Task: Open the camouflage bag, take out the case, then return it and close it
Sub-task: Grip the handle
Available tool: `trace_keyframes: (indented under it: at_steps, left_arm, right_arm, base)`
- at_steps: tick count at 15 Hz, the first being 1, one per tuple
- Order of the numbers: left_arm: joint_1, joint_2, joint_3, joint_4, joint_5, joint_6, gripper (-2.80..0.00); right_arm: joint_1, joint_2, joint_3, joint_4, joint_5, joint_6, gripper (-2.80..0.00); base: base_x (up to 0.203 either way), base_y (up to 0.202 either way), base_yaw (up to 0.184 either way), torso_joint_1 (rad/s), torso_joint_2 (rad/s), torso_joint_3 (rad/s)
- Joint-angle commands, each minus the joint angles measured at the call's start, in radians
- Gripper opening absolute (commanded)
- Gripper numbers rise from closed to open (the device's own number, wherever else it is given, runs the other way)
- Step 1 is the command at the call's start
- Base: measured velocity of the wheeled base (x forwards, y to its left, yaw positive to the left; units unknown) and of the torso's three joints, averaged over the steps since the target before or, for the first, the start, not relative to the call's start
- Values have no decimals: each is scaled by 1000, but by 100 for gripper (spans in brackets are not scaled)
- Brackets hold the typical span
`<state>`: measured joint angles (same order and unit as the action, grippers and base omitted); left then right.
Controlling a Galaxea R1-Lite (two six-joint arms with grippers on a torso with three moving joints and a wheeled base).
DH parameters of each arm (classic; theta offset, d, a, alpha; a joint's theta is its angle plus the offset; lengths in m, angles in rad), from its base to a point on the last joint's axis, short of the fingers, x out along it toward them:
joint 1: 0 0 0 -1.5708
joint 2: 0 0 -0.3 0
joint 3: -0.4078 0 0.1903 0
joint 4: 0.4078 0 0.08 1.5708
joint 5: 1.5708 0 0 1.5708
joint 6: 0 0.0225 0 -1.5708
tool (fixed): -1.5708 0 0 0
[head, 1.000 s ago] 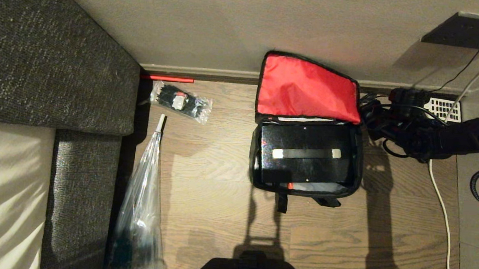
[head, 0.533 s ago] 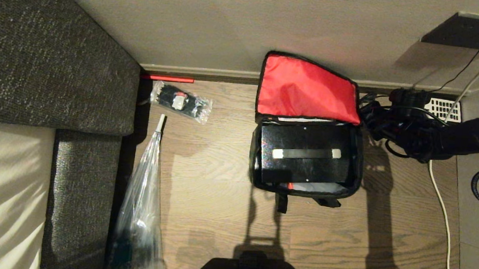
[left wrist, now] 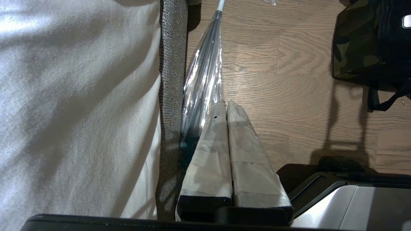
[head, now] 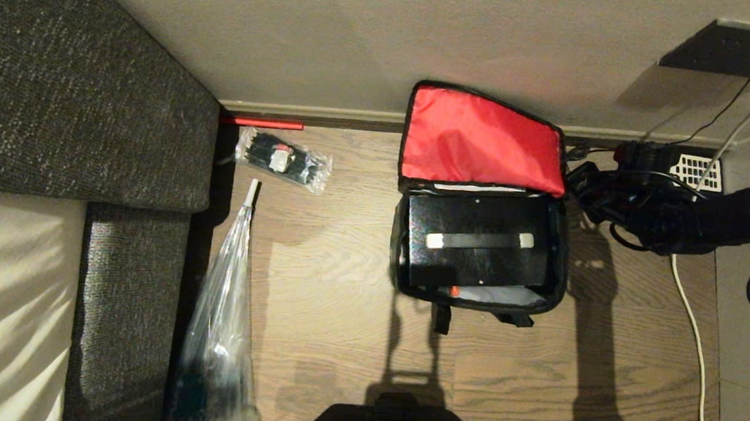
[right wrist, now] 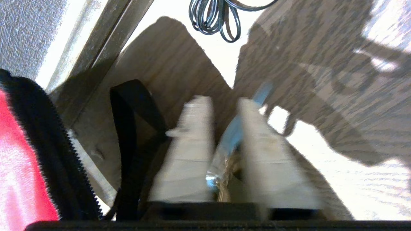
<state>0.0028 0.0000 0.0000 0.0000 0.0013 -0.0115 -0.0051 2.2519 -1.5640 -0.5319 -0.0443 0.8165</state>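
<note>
The camouflage bag (head: 478,244) sits on the wood floor (head: 341,314) by the wall, its red-lined lid (head: 479,142) thrown back toward the skirting. The black case (head: 478,241) lies flat inside, its long side running left to right, bar handle (head: 478,240) along that line, facing up. The right claw (right wrist: 221,106) hangs just beside the bag's right side, fingers slightly parted, gripping nothing. The left claw (left wrist: 226,106) is closed, parked near the sofa (left wrist: 170,80).

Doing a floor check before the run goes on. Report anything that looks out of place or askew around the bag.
Three stray items lie on the wood floor left of the open camouflage bag: a clear-wrapped umbrella along the sofa, a small plastic packet near the wall and a red stick along the skirting. The case sits squarely inside the bag; nothing looks spilled or damaged.
</note>
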Motion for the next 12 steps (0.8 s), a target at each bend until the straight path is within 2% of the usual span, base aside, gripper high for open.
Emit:
trace_keyframes:
  at_steps: [1,4,6,8,10,12]
  left_arm:
    - [0,0,0,0,0,-1,-280]
    - [0,0,0,0,0,-1,-280]
    - [0,0,0,0,0,-1,-280]
    - [0,0,0,0,0,-1,-280]
    - [0,0,0,0,0,-1,-280]
    - [0,0,0,0,0,-1,-280]
  right_arm:
    - [1,-1,10,-4,-5,-34,0]
    - [-3,-33,66,-10,2,-38,0]
    - [-22,-115,162,-10,67,-50,0]
    - [-57,-236,323,-10,228,-75,0]
    - [-96,-361,457,-10,441,-85,0]
    - [-124,-459,559,-3,559,-83,0]
  base:
    - [0,0,0,0,0,0]
    - [0,0,0,0,0,0]
    - [0,0,0,0,0,0]
    - [0,0,0,0,0,0]
    - [0,0,0,0,0,0]
    - [0,0,0,0,0,0]
